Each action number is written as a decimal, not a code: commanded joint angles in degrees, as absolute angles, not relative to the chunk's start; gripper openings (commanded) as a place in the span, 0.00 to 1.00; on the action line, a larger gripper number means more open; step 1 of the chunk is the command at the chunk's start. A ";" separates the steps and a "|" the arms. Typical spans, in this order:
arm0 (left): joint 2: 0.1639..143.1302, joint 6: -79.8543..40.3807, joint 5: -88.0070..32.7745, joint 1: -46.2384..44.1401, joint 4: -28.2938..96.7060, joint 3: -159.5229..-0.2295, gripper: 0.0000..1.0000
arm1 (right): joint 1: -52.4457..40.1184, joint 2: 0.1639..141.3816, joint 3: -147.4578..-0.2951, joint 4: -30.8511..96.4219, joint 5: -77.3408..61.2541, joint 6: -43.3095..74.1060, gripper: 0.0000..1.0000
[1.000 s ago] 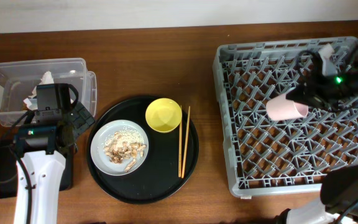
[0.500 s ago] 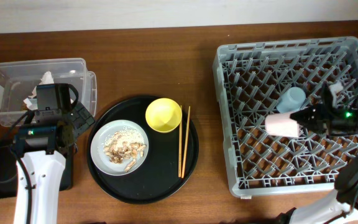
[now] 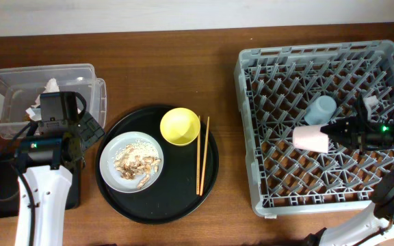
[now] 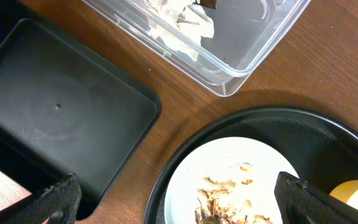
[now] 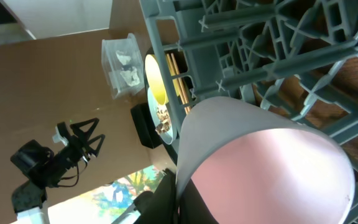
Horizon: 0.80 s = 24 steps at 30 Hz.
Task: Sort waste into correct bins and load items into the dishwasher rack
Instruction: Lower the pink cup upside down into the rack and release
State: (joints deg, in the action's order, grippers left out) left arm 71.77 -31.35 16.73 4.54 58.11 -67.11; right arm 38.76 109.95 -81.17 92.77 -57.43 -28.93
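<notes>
The right tool (image 3: 330,133), pinching the pink cup (image 3: 310,138) at right of frame, should set it mouth-down between dishwasher rack (image 3: 246,137) pegs, clear of the light-blue cup (image 3: 319,108); left tool (image 4: 176,194) spread

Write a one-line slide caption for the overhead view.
Right end effector grips pink cup over dishwasher rack; food scraps sit on plate.

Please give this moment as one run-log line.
right hand: shut on pink cup, over rack | left hand: open, empty | blue cup: in rack
</notes>
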 commanded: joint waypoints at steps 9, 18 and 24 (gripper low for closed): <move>71.11 -31.68 16.73 4.78 58.17 -67.81 0.99 | 42.98 110.93 -82.70 84.47 -33.04 -7.64 0.07; 71.11 -31.68 16.73 4.78 58.19 -67.81 0.99 | 43.53 108.49 -87.59 84.33 -18.76 4.78 0.11; 71.22 -31.68 16.73 4.78 58.26 -67.75 0.99 | 43.46 97.86 -90.26 85.27 -12.69 9.74 0.11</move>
